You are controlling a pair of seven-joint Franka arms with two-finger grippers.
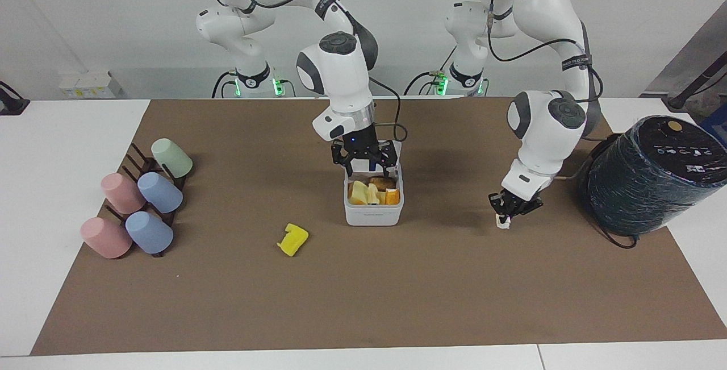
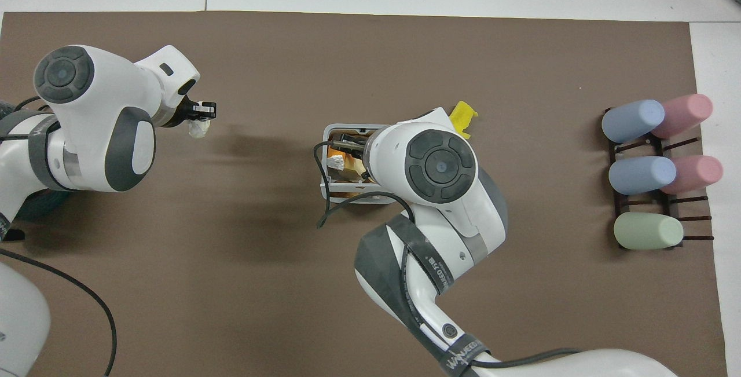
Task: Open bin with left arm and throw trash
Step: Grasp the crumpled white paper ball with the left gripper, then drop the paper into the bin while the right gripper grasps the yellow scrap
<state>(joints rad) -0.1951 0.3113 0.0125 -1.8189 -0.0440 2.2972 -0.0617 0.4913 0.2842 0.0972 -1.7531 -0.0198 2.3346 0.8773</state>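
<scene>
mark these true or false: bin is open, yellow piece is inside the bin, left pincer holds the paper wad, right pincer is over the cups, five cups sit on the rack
1. The bin is open. True: scraps show inside it.
2. The yellow blocky piece is inside the bin. False: it lies on the brown mat, beside the bin toward the right arm's end.
3. The left pincer is shut on the white paper wad. True.
4. The right pincer is over the cups. False: it is open over the bin.
5. Five pastel cups lie on the dark rack. True: two pink, two blue, one green.
</scene>
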